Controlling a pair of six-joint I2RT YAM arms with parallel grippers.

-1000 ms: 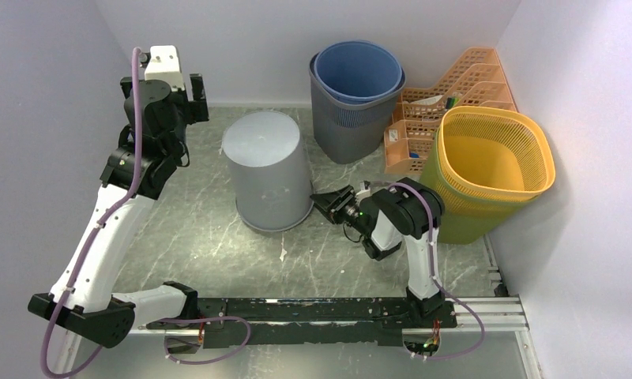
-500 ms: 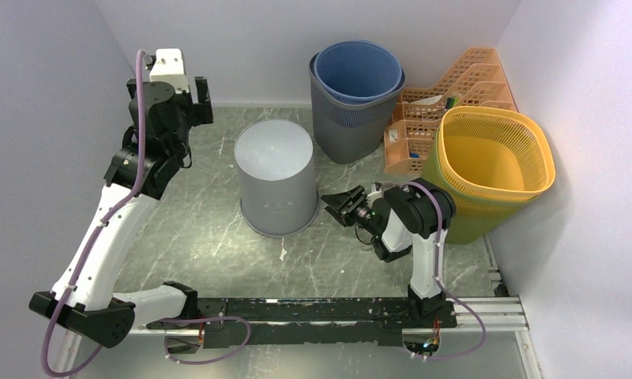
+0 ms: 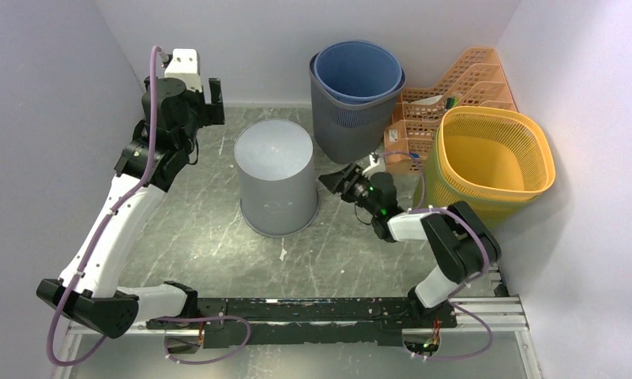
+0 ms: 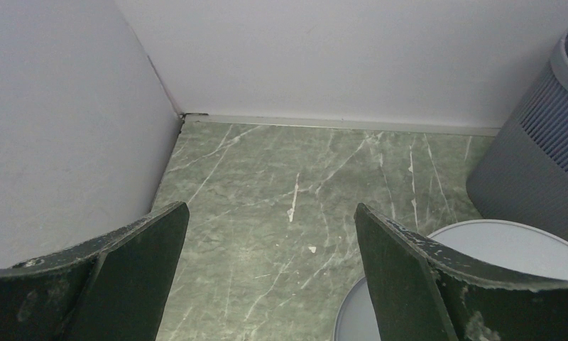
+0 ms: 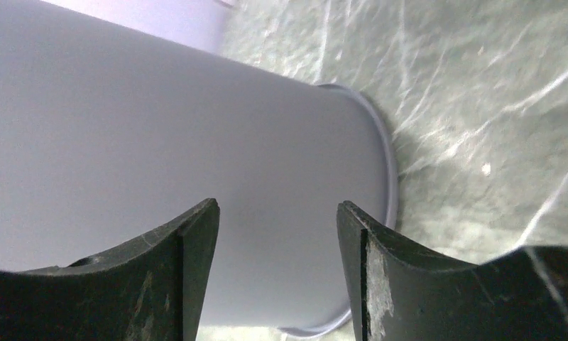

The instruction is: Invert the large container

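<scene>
Resting rim-down: large grey plastic cylindrical container (image 3: 275, 175), judged inverted. Found left gripper (image 4: 271, 207) wide, right gripper (image 3: 336, 178) parted, empty; withdrawal needed.

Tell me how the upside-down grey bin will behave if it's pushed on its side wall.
The grey bin looks like thin hollow plastic, so it is probably light; a shove would likely slide it over the smooth table. Its wide rim sits flat, so a low push should not tip it, though a high one might. The smooth wall may be slippery to grip.
</scene>
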